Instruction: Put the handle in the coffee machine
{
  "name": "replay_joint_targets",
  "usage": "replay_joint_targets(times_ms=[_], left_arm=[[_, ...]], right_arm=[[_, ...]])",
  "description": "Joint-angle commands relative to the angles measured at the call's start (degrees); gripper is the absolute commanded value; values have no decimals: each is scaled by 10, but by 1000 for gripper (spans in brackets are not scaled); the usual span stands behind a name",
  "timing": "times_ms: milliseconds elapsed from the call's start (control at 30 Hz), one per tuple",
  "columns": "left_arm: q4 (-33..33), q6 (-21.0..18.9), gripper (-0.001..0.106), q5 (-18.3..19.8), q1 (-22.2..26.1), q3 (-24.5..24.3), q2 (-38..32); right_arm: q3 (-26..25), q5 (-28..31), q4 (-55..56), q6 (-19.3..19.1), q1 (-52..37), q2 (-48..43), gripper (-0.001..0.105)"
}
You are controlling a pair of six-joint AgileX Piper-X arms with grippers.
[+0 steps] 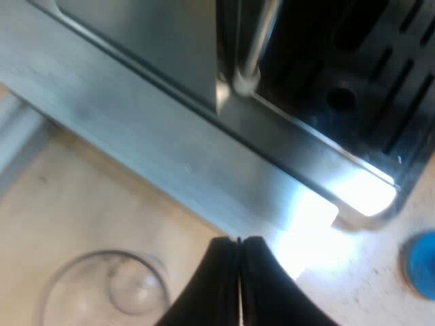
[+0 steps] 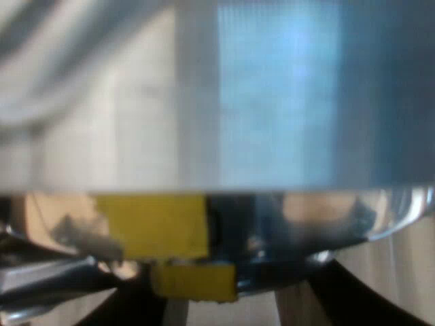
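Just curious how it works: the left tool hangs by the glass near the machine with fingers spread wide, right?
Not quite. In the left wrist view the left tool, by the glass near the machine, has its fingers shut together, not spread.

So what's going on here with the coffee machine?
My left gripper hangs shut and empty by the espresso machine's drip tray, with a measuring glass and a blue tamper on the table nearby. My right gripper is close up against a shiny metal part; I cannot tell what it is.
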Motion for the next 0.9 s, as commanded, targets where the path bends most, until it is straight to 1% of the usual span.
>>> replay_joint_targets(times_ms=[33,100,200,267,300,367,467,567,633,667,733,833,900], left_arm=[[37,14,1,-6,-15,-5,1],[53,25,1,-6,-26,-5,1],[65,25,1,-6,-36,-5,1],[76,25,1,-1,-42,-5,0],[85,26,1,8,-45,-5,-1],[94,26,1,11,-47,-5,-4],[109,18,1,16,-47,-5,-8],[119,18,0,22,-46,-5,-18],[118,13,0,35,-46,-5,-26],[118,3,0,45,-46,-4,-32],[117,0,0,54,-46,3,-41],[105,0,0,54,-46,29,-51],[88,0,0,40,-46,55,-57]], right_arm=[[-17,-11,-93,4,3,-54,34],[-17,-11,-93,4,3,-54,34],[-17,-11,-93,4,3,-54,34],[-17,-10,-93,4,3,-54,34],[-17,-10,-93,4,3,-55,34],[-17,-8,-93,1,3,-55,34],[-17,-8,-93,-11,3,-55,34],[-17,-8,-93,-12,3,-55,34],[-17,-8,-93,-12,3,-55,34],[-17,-8,-93,-12,3,-55,34],[-17,-8,-93,-12,3,-55,34],[-19,-8,-93,-12,3,-55,34],[-19,-6,-93,-12,3,-59,34]])
